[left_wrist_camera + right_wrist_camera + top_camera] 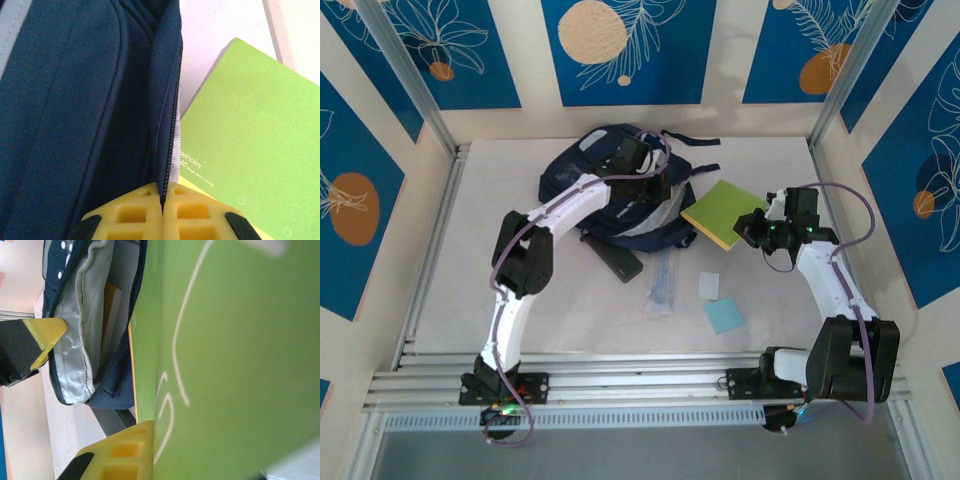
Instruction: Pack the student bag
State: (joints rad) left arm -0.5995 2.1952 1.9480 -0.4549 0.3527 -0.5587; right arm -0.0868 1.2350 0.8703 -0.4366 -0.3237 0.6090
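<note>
The navy student bag (605,180) lies at the back middle of the table, its mouth facing right. My left gripper (657,186) is shut on the bag's zipper edge (167,140), and the yellow pads (135,215) pinch the fabric. My right gripper (756,230) is shut on a green notebook (724,213) that is held up at a tilt just right of the bag. The right wrist view looks along the notebook's cover (235,360) into the open bag mouth with its silver lining (75,340). One yellow fingertip (125,452) presses the cover; the other is hidden behind the notebook.
A flat black case (618,260) lies in front of the bag. A clear plastic sleeve (663,285), a white card (708,286) and a light blue note (724,315) lie nearer the arms. Patterned walls enclose the table on three sides.
</note>
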